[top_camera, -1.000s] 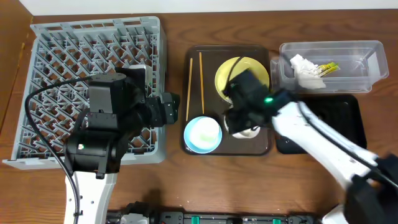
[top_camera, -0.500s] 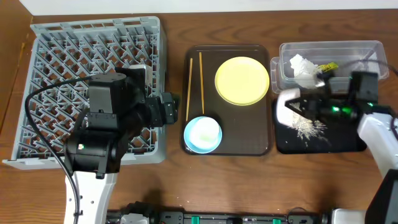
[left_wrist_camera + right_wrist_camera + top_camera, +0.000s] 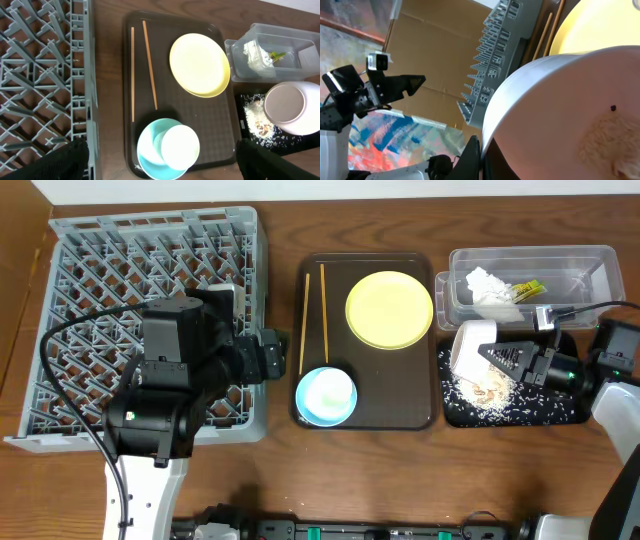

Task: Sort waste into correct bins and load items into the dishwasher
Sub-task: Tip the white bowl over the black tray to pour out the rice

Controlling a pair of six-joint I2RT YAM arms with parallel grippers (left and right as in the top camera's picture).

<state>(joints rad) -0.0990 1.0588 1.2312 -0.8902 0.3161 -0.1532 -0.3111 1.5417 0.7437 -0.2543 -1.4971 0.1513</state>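
Upper right, the tub (image 3: 580, 275) holds the tissue (image 3: 492, 287) and wrapper (image 3: 528, 288). The right gripper (image 3: 505, 360), clamped on the white bowl (image 3: 470, 350), tips scraps (image 3: 490, 390) into the black tray (image 3: 560, 412). The plate (image 3: 389, 310) and chopsticks (image 3: 312, 315) are not yet in the rack (image 3: 100, 260), and the left gripper (image 3: 278, 355) has its jaws spread wide.

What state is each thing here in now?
Round white bowl: tipped sideways over black tray, gripped by right claw.
Rice-like scraps: scattered in that tray.
Clear plastic tub: holds white tissue, green-and-yellow wrapper.
Round yellow plate: flat, bare.
Light blue bowl: upright, small white cup inside.
Wooden chopsticks: lying on brown tray.
Left claw: open, empty.
Grey plastic rack: no dishes visible.
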